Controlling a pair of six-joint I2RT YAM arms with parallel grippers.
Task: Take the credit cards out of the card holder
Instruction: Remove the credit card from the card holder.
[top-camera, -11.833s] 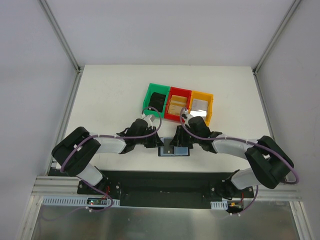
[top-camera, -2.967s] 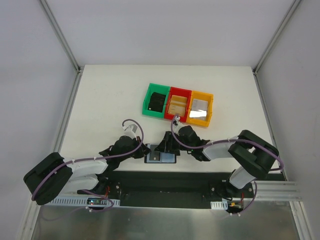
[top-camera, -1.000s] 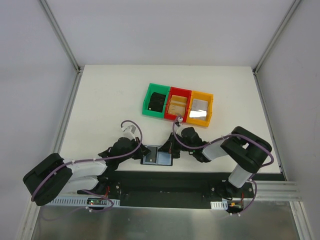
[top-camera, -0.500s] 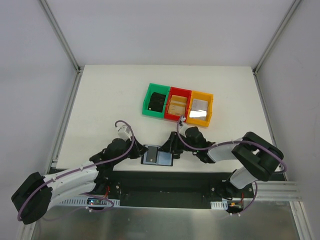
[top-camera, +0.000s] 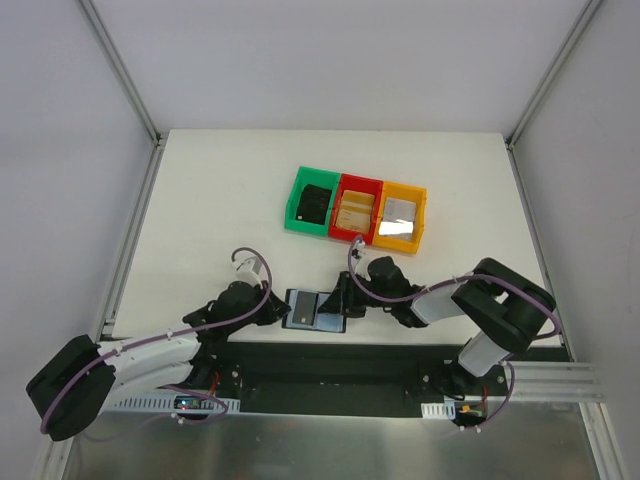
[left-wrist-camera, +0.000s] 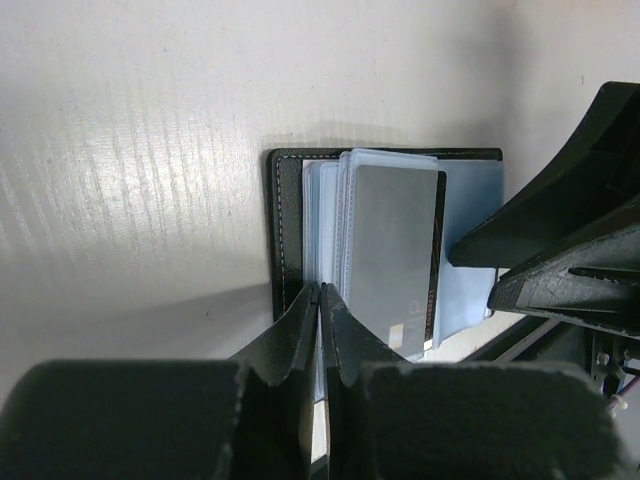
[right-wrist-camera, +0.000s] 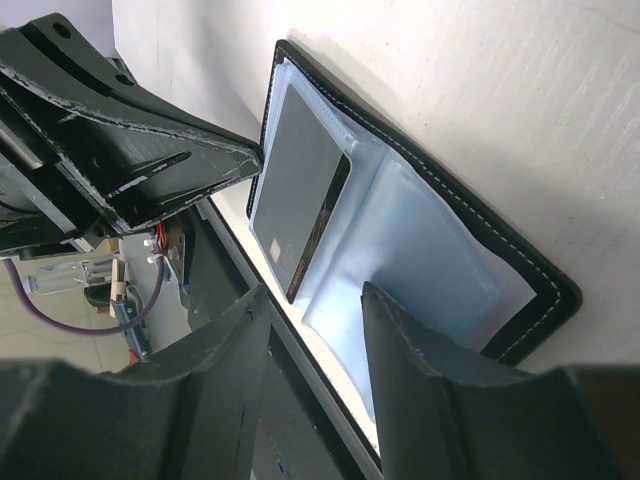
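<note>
The black card holder (top-camera: 314, 310) lies open at the table's front edge, its grey-blue sleeves showing. A grey card (left-wrist-camera: 392, 250) sits in the top sleeve, with a black stripe along one side. My left gripper (top-camera: 277, 306) is at the holder's left side. In the left wrist view it (left-wrist-camera: 320, 292) is shut, pinching the holder's left edge (left-wrist-camera: 285, 230) where the sleeves start. My right gripper (top-camera: 343, 300) is at the holder's right side. In the right wrist view it (right-wrist-camera: 315, 300) is open and straddles the blue sleeve (right-wrist-camera: 430, 240), beside the grey card (right-wrist-camera: 300, 190).
Three bins stand in a row behind the holder: green (top-camera: 312, 204) with a black object, red (top-camera: 356, 211) with tan cards, yellow (top-camera: 402, 216) with a silver card. The black mounting rail (top-camera: 330, 365) runs just past the table's front edge.
Over the last three seconds the holder slid left and toward the front edge. In the last half second the left arm shifted slightly and the holder hardly moved.
</note>
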